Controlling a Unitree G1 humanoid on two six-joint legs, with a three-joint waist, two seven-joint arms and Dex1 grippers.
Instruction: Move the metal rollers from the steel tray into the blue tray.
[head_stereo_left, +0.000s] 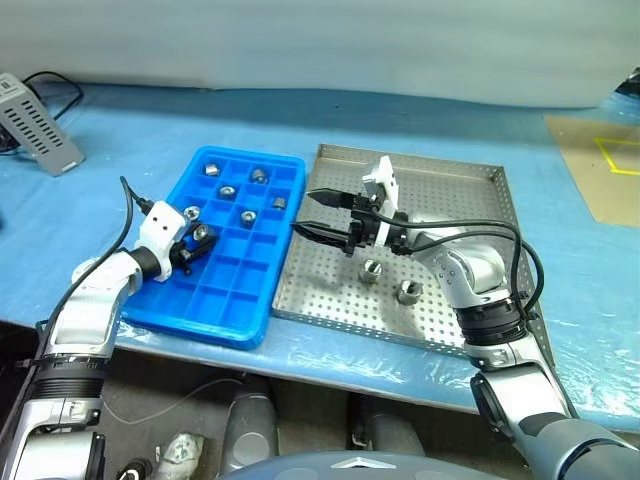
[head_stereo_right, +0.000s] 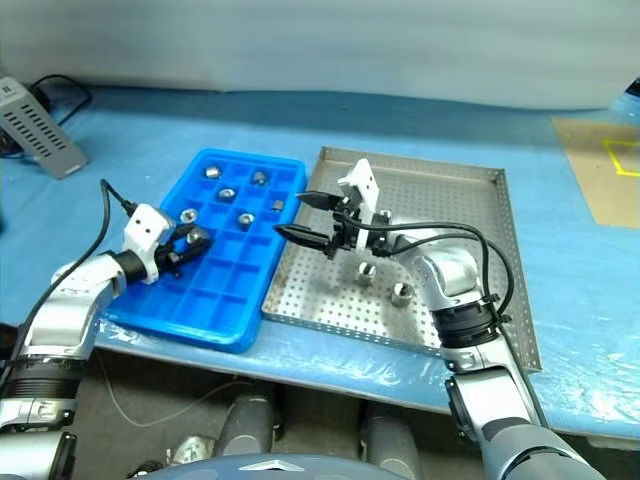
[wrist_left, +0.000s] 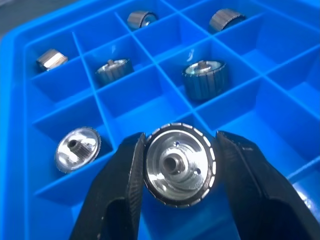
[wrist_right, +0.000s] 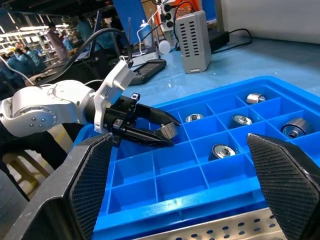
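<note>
**Left gripper clamped on roller over blue tray**

Left gripper (head_stereo_left: 197, 238) clamped on one metal roller (wrist_left: 178, 165), flat face toward the wrist camera, bore axis running along the fingers. Hovering over the blue tray (head_stereo_left: 240, 310) near its left edge, empty cell apparently just below; a filled cell just beside. Five more rollers (head_stereo_left: 258, 175) already seated in far cells. Right gripper (head_stereo_left: 318, 213) spread wide, empty, at the steel tray (head_stereo_left: 470, 200) left rim. Three rollers (head_stereo_left: 371, 270) left there, near the right arm. Likely next: lower, release.
</note>
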